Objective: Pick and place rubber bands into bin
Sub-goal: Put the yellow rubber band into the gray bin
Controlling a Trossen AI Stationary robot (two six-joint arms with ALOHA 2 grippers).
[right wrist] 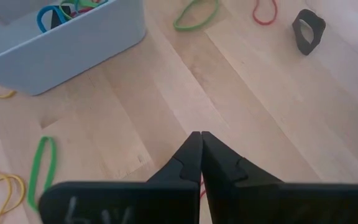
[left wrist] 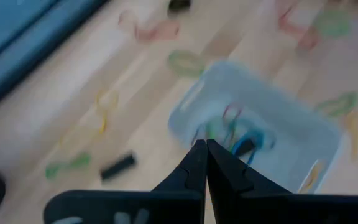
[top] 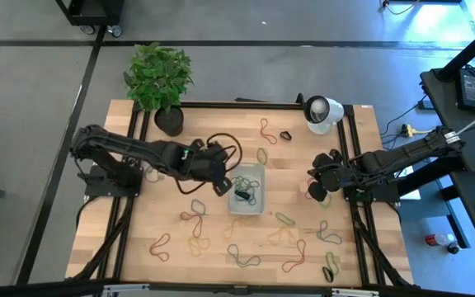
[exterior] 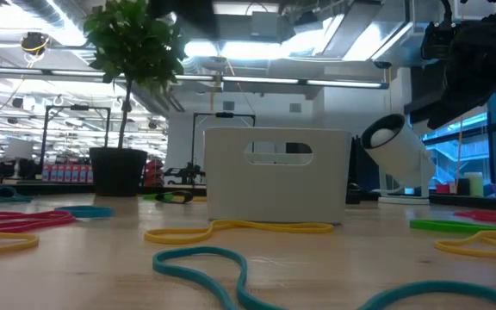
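The bin [top: 246, 188], a small translucent grey-white tray with rounded corners, sits upright near the bench's centre. Inside it lie a few tangled rubber bands [top: 245, 194] in blue, green, red and a dark colour. Many more loose bands [top: 195, 216], red, orange, yellow and green, several twisted into figure-eights, lie flat on the wood, mostly from the bin's four to eight o'clock, a few at twelve.

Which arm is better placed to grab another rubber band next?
Probably the right: its shut gripper hangs low by loose thin coloured rubber bands, while the shut left gripper sits at the translucent plastic bin.
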